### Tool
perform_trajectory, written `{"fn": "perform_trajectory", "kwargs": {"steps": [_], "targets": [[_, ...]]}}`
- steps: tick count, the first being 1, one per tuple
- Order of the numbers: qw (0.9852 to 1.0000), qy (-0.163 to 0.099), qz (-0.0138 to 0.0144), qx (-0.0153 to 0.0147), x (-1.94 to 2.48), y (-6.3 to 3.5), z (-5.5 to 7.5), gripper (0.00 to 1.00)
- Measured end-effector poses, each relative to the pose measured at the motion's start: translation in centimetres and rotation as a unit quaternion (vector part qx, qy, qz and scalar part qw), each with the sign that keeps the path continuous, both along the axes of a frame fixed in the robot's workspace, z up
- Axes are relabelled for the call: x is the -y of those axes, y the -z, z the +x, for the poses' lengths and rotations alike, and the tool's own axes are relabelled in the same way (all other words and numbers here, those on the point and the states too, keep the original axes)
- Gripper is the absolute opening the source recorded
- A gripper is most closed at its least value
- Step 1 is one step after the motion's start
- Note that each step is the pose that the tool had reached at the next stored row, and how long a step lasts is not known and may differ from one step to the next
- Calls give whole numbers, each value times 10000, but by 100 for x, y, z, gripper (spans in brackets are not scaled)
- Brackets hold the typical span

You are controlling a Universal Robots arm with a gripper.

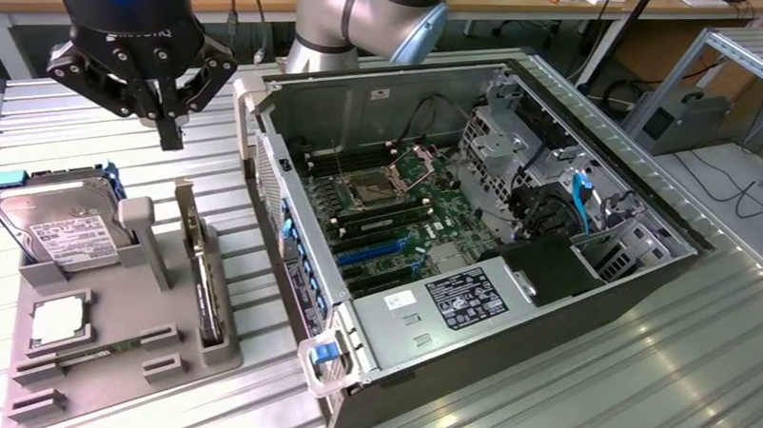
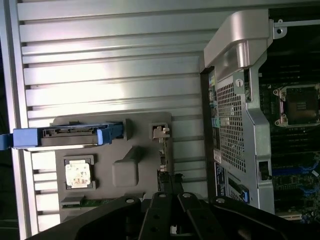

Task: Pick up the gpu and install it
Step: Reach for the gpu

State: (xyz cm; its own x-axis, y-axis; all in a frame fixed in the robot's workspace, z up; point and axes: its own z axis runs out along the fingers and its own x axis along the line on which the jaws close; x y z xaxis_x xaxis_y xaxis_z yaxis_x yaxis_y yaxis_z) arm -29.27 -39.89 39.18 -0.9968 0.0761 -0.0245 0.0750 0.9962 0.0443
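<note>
— Well, where is the gpu?
— It stands on its long edge in a slot of the grey holder, on the holder's side nearest the open computer case. My gripper hangs above the holder, fingers pressed together, holding nothing, clear of the card.
— Any writing you can read?
— The hard drive in the holder has a white label. A black-and-white label sits inside the case. I cannot read either.
— What does the wrist view add?
— The card edge-on, its silver bracket at one end, and the drive's blue carrier.
</note>
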Motion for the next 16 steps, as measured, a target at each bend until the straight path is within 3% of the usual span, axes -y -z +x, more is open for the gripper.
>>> {"fn": "perform_trajectory", "kwargs": {"steps": [5,16], "targets": [[10000,0,0,0,18,0,-2,11],[10000,0,0,0,201,0,-9,11]]}}
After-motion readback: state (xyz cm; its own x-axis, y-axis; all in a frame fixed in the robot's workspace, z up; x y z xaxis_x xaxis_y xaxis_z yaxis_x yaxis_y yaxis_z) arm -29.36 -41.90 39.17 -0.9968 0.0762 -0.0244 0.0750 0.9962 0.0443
